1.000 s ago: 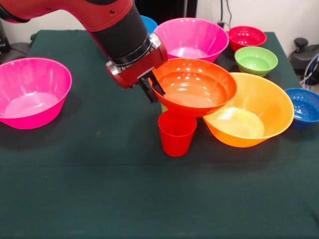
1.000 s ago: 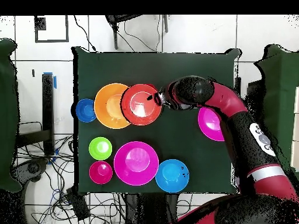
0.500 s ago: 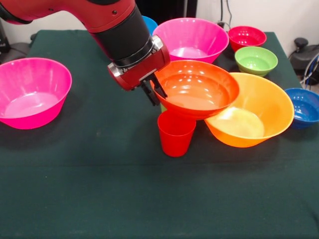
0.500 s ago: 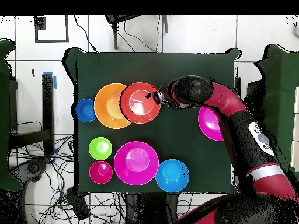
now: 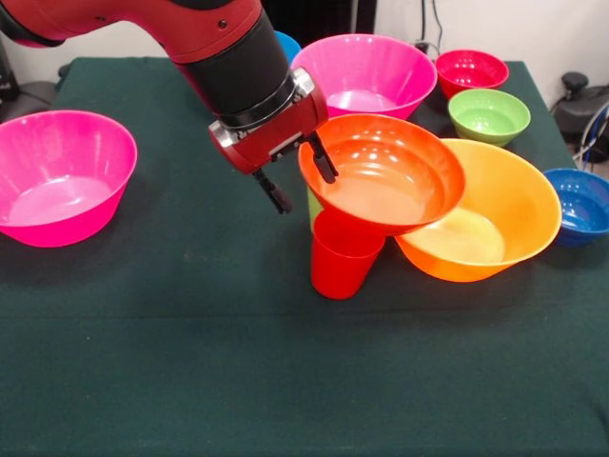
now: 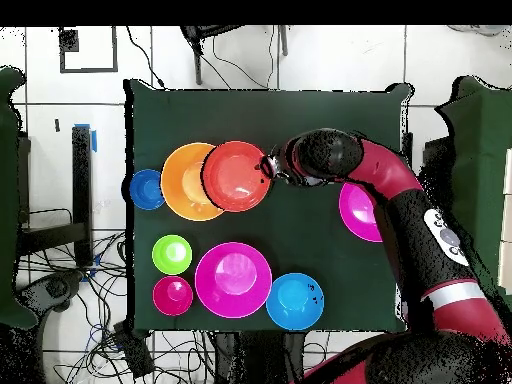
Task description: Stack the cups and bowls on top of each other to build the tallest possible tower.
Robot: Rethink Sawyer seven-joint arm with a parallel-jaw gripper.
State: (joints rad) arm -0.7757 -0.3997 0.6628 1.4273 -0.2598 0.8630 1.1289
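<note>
Tipping is likely: the red-orange bowl [image 5: 383,173], released by the wide-open, empty end effector [image 5: 295,175], is perched crooked on the red cup [image 5: 343,259].

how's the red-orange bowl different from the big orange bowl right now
The red-orange bowl is smaller and sits tilted on the red cup; the big orange bowl is wider and rests on the table. The red-orange bowl's rim overlaps the orange one's. Both are glossy, round and empty.

Dark green table [image 5: 171,371], tangled cables [image 6: 70,290] on tiled floor [image 6: 340,60].
</note>
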